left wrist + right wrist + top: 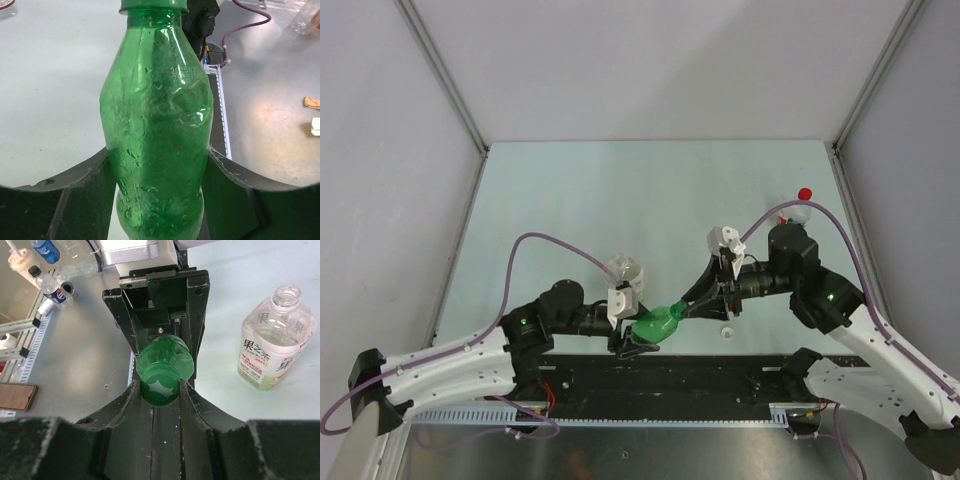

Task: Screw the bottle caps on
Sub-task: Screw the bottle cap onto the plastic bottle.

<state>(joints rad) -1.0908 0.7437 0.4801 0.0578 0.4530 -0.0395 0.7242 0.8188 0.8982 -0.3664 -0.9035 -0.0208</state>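
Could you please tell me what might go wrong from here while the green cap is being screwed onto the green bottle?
1. The left hand clamps the thin green bottle around its dented body; twisting might crush it or let it spin.
2. The right hand pinches the green cap by its sides; it could slip or cross-thread.
3. The open clear bottle stands near the left arm and might get knocked over.

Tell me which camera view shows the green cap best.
The right wrist view: the green cap faces the lens, gripped by the right tool, sitting on the green bottle. The left wrist view catches only its rim at the top edge. The top view hardly shows it.
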